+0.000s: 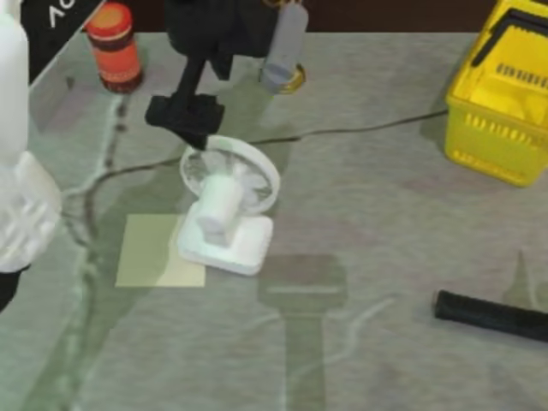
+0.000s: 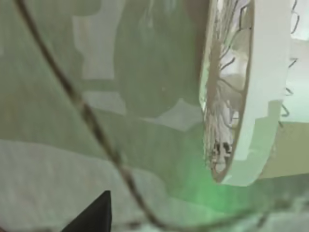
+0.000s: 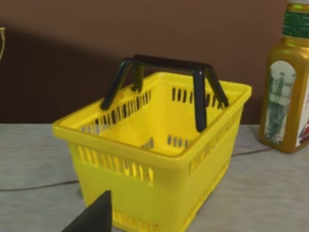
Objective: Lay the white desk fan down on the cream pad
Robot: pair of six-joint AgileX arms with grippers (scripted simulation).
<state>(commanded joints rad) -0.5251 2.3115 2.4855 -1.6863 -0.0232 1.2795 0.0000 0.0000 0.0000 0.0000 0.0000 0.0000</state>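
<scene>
1. Top view: the fan (image 1: 224,208) stands on its base, tilted, with the base partly over the right edge of the pad (image 1: 154,252) and partly on the desk (image 1: 385,214). The left gripper (image 1: 190,128) sits at the upper-left rim of the fan's cage, touching or just beside it; whether its jaws are open or closed I cannot tell. A red can (image 1: 114,46) stands far left at the back, a yellow basket (image 1: 501,94) at the right, and a black bar (image 1: 488,315) lies lower right.
2. Left wrist view: the fan's (image 2: 251,92) cage rim fills one side, close up; the pad (image 2: 289,154) shows behind it.
3. Right wrist view: the basket (image 3: 159,159) with black handles, a bottle (image 3: 287,82) beside it. The right gripper's jaws are not seen well enough to tell
</scene>
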